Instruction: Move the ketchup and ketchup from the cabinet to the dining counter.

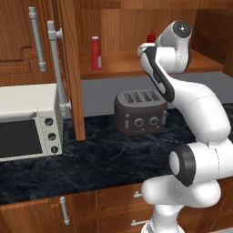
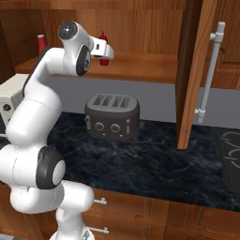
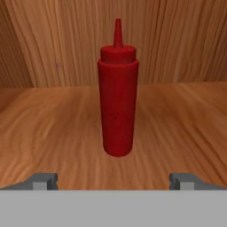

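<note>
An all-red ketchup bottle [image 3: 117, 102] stands upright on the wooden shelf of the open cabinet [image 1: 123, 63]. My gripper [image 3: 114, 181] is open just in front of it, one fingertip [image 3: 44, 181] to each side and short of the bottle, touching nothing. In the right base view the same ketchup [image 2: 103, 58] shows just past my hand. The other ketchup [image 1: 96, 53], red with a pale cap, stands upright further left on the same shelf, also seen as the ketchup [image 2: 41, 44] behind my arm. The dining counter is out of view.
A dark toaster [image 1: 140, 111] sits on the black counter [image 1: 91, 159] below the shelf. A cream toaster oven [image 1: 29, 120] stands at the left. The cabinet's open doors [image 2: 192, 70] jut out edge-on on both sides, with long silver handles [image 2: 211, 70].
</note>
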{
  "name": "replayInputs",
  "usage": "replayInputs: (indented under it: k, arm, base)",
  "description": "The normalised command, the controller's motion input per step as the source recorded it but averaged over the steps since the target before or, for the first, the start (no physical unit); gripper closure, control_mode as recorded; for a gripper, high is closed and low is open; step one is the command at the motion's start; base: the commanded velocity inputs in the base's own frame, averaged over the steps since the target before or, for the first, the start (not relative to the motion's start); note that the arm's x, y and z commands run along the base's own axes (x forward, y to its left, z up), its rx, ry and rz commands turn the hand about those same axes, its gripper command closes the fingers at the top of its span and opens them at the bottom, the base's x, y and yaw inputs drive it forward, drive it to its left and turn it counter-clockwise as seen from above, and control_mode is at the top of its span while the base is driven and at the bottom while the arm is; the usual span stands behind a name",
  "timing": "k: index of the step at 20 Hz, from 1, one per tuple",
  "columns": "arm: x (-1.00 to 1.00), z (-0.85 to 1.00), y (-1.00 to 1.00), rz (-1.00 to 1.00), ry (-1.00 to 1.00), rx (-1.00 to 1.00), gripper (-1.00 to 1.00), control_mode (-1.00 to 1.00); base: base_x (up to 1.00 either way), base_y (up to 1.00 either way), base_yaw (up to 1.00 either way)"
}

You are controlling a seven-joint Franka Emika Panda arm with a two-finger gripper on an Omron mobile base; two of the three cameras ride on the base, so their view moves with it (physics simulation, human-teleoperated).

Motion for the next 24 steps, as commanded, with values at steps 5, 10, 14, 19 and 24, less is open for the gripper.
replayInputs:
  k: [5,10,14,19,24]
  arm:
    - [0.29,-0.12,0.00,0.00,0.00,0.00,-1.00,-1.00]
    - [0.29,-0.12,0.00,0.00,0.00,0.00,-1.00,-1.00]
    - [0.31,0.00,-0.01,0.00,0.00,0.00,-1.00,-1.00]
    - [0.26,0.00,-0.04,0.00,0.01,0.00,-1.00,-1.00]
    - [0.20,0.00,-0.04,0.00,0.01,0.00,-1.00,-1.00]
  base:
    - [0.00,0.00,0.00]
    - [0.00,0.00,0.00]
    - [0.00,0.00,0.00]
    - [0.00,0.00,0.00]
    - [0.00,0.00,0.00]
